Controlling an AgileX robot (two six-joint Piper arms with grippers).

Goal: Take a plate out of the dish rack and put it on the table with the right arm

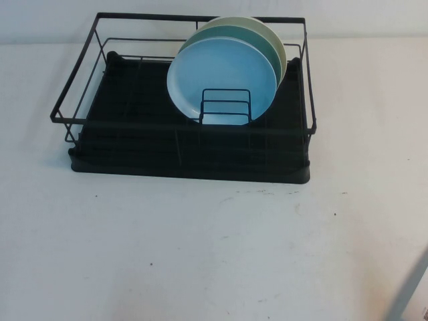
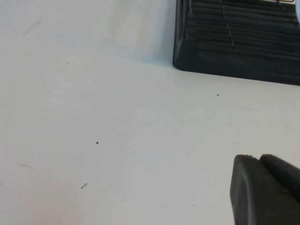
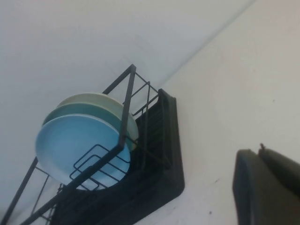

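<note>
The light blue plate (image 1: 224,79) stands on edge at the front of a stack of three, propped by the small wire holder (image 1: 225,105) in the dish rack (image 1: 187,150), with a teal plate (image 1: 267,41) and a cream plate (image 1: 282,48) behind it, so the nearest one is the natural pick. It looks like smooth plastic, round with a shallow rim; the rack is thin black wire on a ribbed black tray. The right gripper (image 3: 267,187) hangs low over the white, speckled table (image 1: 200,254), off the rack's right side and well apart from the plates; only a dark edge shows, so I cannot tell how it is set. The left gripper (image 2: 265,190) sits parked well back from the rack, equally unreadable. Nothing lifted yet.
</note>
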